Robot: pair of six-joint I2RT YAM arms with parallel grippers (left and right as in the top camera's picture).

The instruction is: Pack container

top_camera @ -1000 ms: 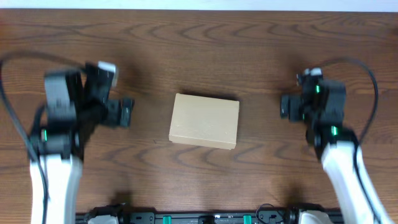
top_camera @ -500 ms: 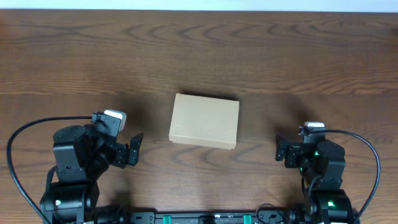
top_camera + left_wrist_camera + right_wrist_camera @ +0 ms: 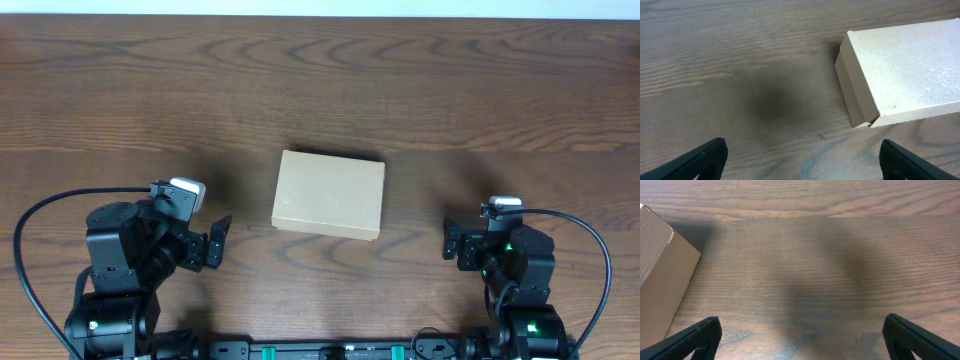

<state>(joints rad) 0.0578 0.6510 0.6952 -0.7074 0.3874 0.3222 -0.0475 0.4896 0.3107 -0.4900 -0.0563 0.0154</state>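
The container [image 3: 330,194] is a plain tan cardboard box with its lid shut, lying flat in the middle of the wooden table. It also shows at the upper right of the left wrist view [image 3: 900,70] and at the left edge of the right wrist view [image 3: 657,275]. My left gripper [image 3: 212,243] is open and empty, near the front left, left of the box and apart from it; its fingertips frame bare wood in its wrist view [image 3: 801,159]. My right gripper [image 3: 452,244] is open and empty, at the front right, right of the box [image 3: 802,337].
The brown wooden table [image 3: 320,80] runs to a pale edge at the back. Black cables loop from both arms near the front corners [image 3: 30,225]. A rail with green clips lies along the front edge [image 3: 330,350].
A second ago both arms stood further back, level with the box. They drew back toward the front edge, and have held still for the last half second. The box has not moved.
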